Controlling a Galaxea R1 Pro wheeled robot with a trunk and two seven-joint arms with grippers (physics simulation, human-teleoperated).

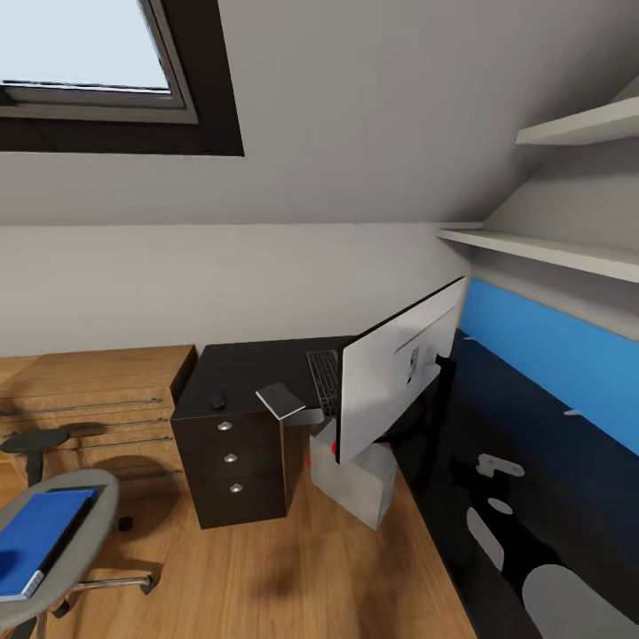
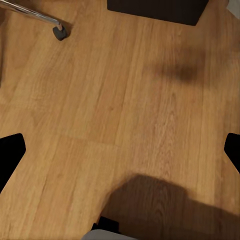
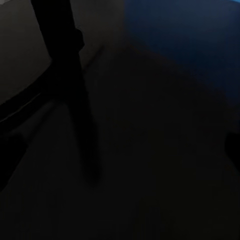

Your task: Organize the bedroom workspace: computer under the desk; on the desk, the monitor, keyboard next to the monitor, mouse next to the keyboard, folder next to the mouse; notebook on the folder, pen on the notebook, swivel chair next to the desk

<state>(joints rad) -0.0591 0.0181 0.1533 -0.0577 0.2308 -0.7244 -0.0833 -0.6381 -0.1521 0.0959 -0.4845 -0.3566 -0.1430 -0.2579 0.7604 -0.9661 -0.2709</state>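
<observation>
At far left we see the blue folder (image 1: 40, 540) lying on the swivel chair (image 1: 84, 497), long axis running away from us, on our left arm's side. Rightward, mouse (image 1: 218, 400), keyboard (image 1: 325, 380) and monitor (image 1: 399, 377) sit on the desk (image 1: 240, 377). Our left gripper (image 2: 120, 150), spread wide, faces bare floor (image 2: 100, 100); the right gripper's spread we cannot tell.

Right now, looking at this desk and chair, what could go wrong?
The monitor looks tilted but stands upright on its own stand on the desk. A grey flat thing overhangs the desk's front edge and might slide off. The blue folder lies on the swivel chair, which may roll when touched.
</observation>
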